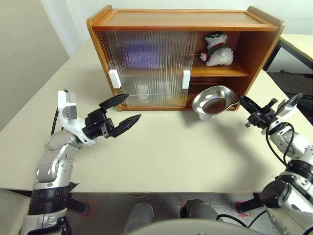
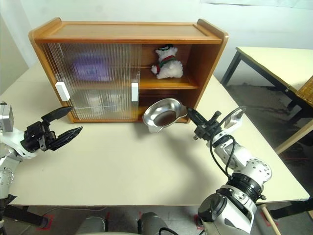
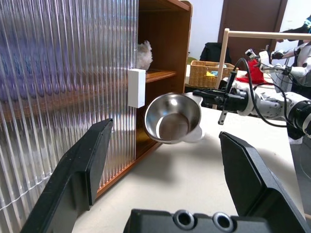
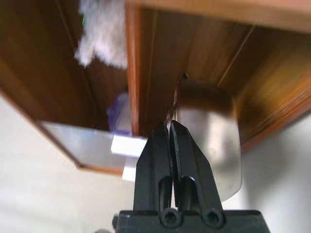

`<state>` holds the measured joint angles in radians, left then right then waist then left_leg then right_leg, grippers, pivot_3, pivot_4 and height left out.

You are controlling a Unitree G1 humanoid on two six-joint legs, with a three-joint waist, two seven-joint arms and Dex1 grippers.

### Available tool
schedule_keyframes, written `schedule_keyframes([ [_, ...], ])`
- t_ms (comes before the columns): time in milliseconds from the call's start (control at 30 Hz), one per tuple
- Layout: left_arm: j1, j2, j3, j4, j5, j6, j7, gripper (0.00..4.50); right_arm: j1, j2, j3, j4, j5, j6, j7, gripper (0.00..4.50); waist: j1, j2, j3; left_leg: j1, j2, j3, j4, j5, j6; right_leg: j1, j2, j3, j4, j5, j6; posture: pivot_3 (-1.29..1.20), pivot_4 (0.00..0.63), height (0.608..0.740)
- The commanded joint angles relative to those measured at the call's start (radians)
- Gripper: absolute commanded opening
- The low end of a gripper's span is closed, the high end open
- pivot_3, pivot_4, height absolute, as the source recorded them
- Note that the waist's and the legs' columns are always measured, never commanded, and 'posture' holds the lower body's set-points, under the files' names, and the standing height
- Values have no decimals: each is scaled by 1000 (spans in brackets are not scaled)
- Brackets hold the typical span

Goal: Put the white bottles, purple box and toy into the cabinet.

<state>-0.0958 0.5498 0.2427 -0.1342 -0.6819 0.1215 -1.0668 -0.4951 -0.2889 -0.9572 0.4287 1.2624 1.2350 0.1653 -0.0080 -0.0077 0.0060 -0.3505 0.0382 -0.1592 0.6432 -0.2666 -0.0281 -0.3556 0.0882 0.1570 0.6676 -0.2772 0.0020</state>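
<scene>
Left eye view: right pincer (image 1: 244, 104) clenched on steel bowl (image 1: 213, 101) rim, left pincer (image 1: 125, 108) released w/ table (image 1: 186, 152) bare between

The toy (image 1: 216, 49) sits upright on the upper shelf of my cabinet (image 1: 181, 22); the purple box (image 1: 144, 55) shows blurred behind the ribbed door (image 1: 146, 68).

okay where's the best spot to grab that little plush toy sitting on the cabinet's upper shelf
Grip the toy around its scarfed middle, coming straight in through the cabinet's open right side. It sits upright near the shelf front, and the sliding doors cover only the left part.
</scene>
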Motion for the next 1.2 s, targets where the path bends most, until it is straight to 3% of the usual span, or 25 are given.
schedule_keyframes([
  [33, 6, 12, 1, 3, 16, -1, -5, 4500, -9, 16, 23, -1, 29, -42, -9, 9, 0, 0, 0, 0, 0, 0, 0, 0, 0, 0, 0, 0, 0, 0, 0, 4, 0, 740],
  [467, 2, 16, -5, 4, 16, 4, -7, 4500, -25, 75, 91, 23, -20, -324, -13, 9, -1, 0, 0, 0, 0, -1, 0, 0, 0, 0, 0, 0, 0, 0, 0, -6, 0, 740],
  [1200, 6, 20, -1, -8, 8, 10, -5, 4500, -50, 187, 236, -43, -88, -558, -116, 9, -9, 2, 0, -1, 2, -2, -1, 0, 0, -1, 0, -1, 0, 2, -1, 5, 0, 740],
])
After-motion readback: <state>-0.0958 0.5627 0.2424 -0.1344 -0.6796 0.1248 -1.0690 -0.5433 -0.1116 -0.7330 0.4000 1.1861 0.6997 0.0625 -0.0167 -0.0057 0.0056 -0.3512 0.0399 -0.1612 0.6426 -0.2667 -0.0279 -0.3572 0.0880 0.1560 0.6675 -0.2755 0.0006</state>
